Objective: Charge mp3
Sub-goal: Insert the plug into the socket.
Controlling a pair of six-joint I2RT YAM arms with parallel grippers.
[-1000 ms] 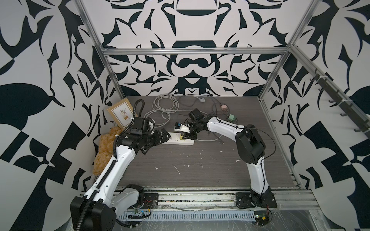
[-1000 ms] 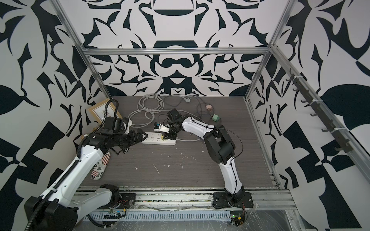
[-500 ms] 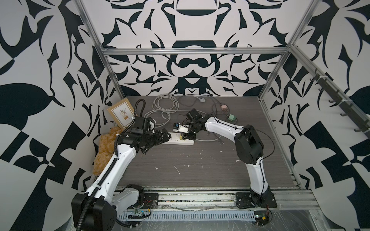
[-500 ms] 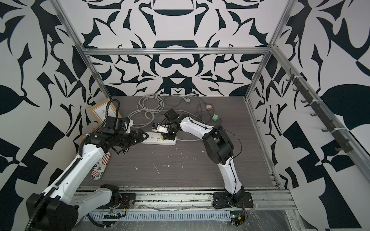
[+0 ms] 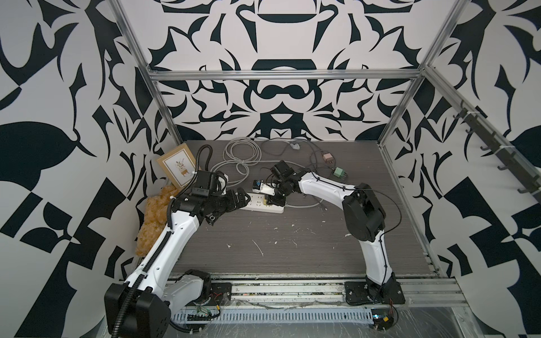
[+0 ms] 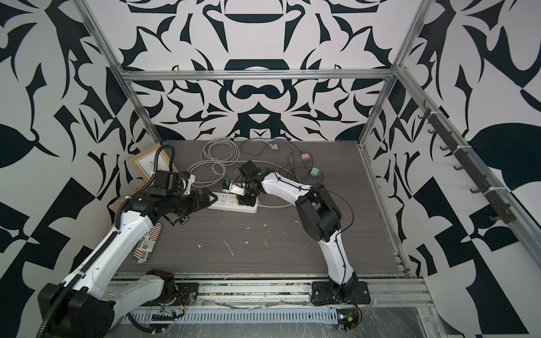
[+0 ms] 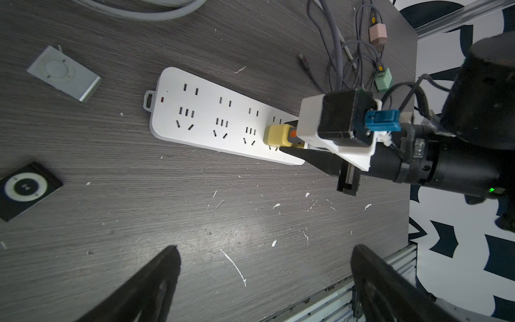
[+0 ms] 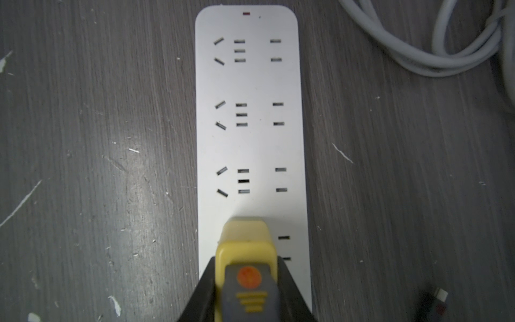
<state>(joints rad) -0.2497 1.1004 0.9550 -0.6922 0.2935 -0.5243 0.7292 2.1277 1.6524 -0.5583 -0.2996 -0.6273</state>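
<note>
My right hand (image 8: 245,263) grips the yellow charger cube (image 8: 246,234) at the white power strip's (image 8: 250,83) end socket on the counter (image 7: 139,195), my left hand (image 7: 266,248) hangs spread wide nearby, and I can spot two mp3s.

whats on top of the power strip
On the power strip a yellow charger cube sits at one end, gripped by the right gripper; other sockets are bare. Its prongs are covered.

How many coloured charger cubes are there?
3. Yellow cube on the strip, in the right gripper; pink cube and green cube among cables toward the back wall. More may be hidden.
</note>
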